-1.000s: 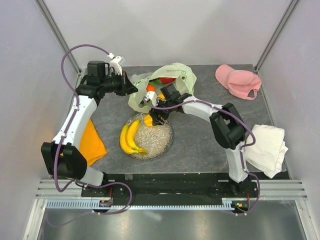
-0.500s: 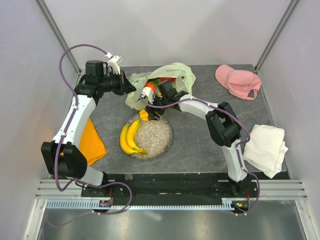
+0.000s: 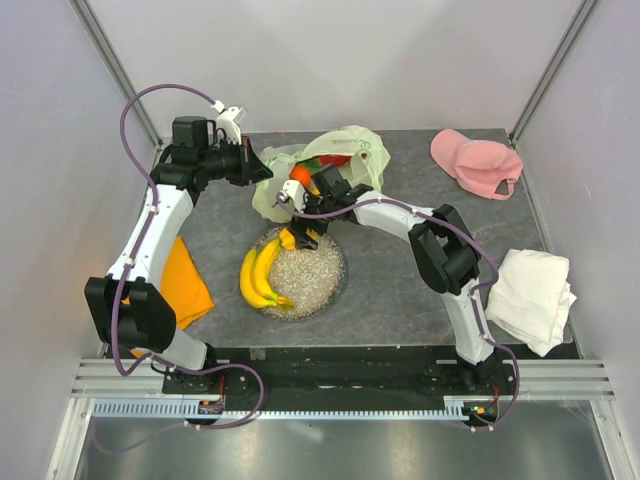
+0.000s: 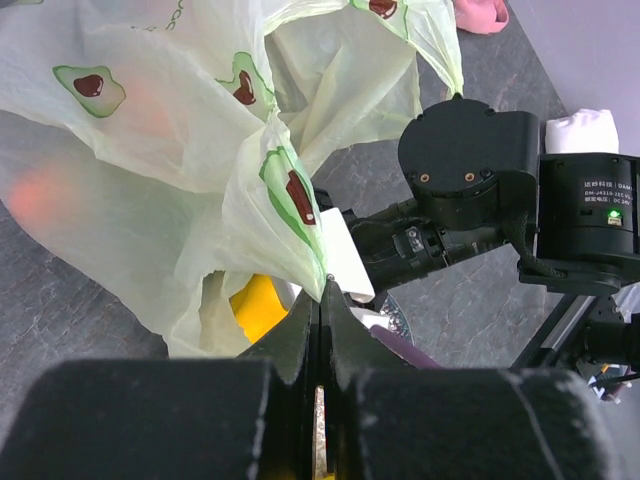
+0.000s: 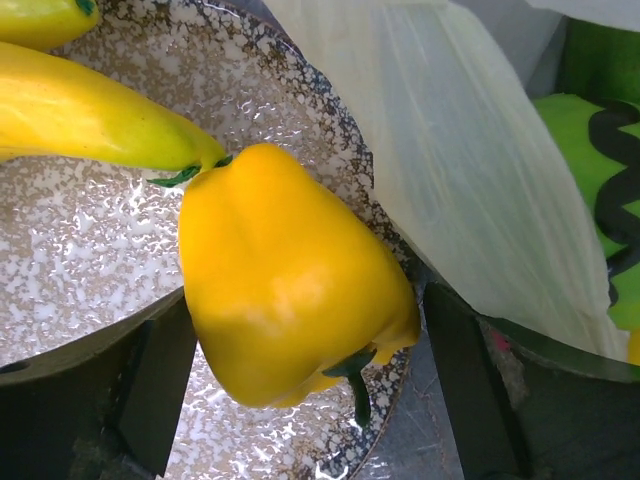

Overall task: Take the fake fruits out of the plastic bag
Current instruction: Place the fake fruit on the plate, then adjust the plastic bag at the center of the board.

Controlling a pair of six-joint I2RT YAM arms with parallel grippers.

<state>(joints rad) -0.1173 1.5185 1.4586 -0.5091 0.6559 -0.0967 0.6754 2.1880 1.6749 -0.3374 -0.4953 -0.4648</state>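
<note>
The pale yellow-green plastic bag lies at the back of the table with its mouth facing the plate. My left gripper is shut on the bag's edge and holds it lifted. An orange fruit and a red one show inside the mouth. My right gripper is just in front of the bag, its fingers wide apart around a yellow fruit with a green stem, over the far rim of the speckled plate. The banana bunch lies on the plate.
A pink cap sits at the back right and a white folded cloth at the right edge. An orange cloth lies under the left arm. The right arm's wrist is close to the bag.
My right gripper has shifted left along the plate's far rim with the yellow fruit between its fingers. The left gripper keeps the bag's edge, drawn slightly back and left.
</note>
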